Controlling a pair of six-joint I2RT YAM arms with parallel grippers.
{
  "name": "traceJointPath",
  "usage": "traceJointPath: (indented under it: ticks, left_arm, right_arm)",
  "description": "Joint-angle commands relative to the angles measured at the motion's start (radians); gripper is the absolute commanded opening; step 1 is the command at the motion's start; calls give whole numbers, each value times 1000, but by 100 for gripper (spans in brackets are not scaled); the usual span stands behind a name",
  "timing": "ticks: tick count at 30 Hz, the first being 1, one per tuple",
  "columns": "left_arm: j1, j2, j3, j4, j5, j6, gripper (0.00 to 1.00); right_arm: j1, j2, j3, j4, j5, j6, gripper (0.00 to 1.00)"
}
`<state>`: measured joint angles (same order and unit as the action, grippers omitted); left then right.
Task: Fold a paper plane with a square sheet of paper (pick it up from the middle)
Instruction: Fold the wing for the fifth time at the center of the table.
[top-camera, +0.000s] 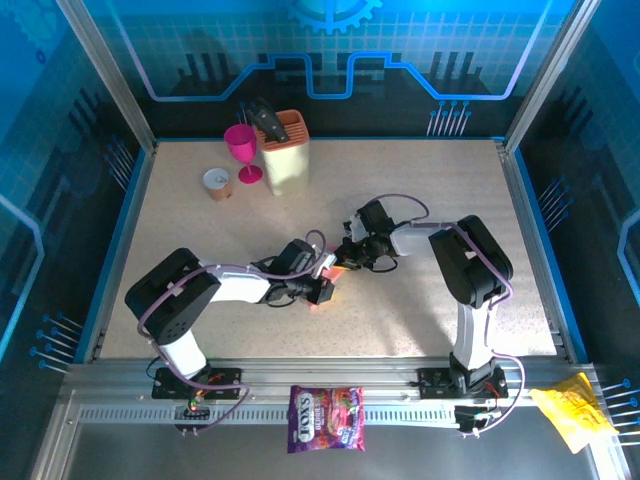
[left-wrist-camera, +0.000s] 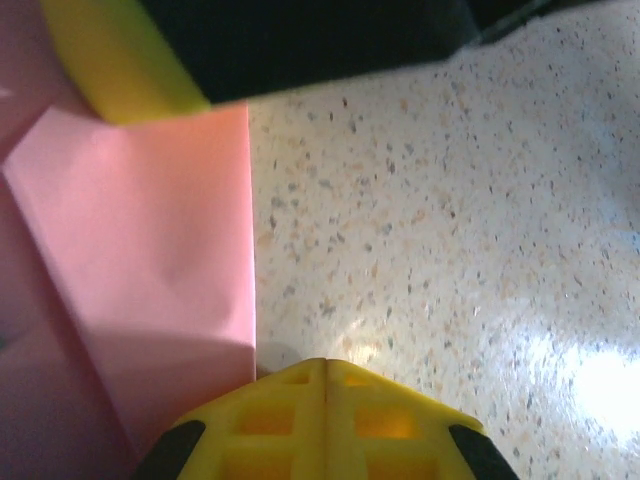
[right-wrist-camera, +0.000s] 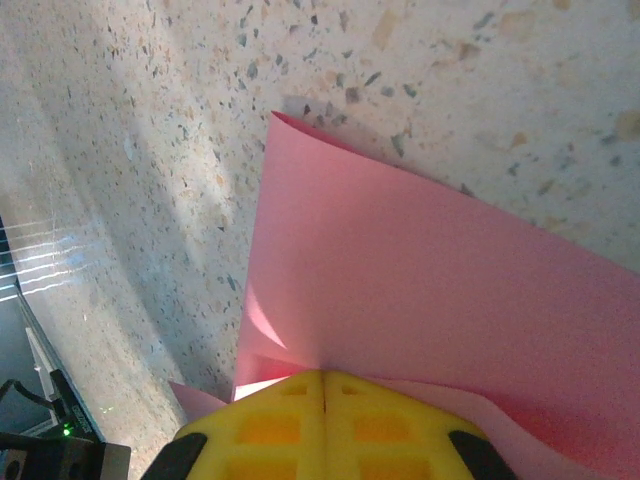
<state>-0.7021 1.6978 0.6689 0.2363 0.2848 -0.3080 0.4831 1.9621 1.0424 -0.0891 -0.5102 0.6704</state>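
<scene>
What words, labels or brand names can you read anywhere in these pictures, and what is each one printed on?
"FOX'S": on the purple candy bag on the near rail.
Smaller print on that bag: too small to read.
Yellow wrapper: its print is too blurred to read.
Pink paper: plain, with no text on it.

Bright overhead light w/ glare on table (left-wrist-camera: 600, 390), wrist cams blurry close-up.

Purple candy bag (top-camera: 325, 418) on the near rail, white brand lettering "FOX'S", smaller print illegible
</scene>
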Motion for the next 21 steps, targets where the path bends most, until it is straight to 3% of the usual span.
traceJointPath:
  ticks: [1, 14, 21]
  left_arm:
    - [6, -35, -64, -24, -1, -37, 0]
    - [-5, -109, -202, 33, 6, -116, 0]
    - [-52, -121, -295, 108, -49, -200, 0]
  right_arm:
    - [-14, 114, -42, -125, 198, 11, 0]
    - [-17, 133, -26, -158, 214, 28, 0]
    - [-18, 135, -23, -169, 222, 32, 0]
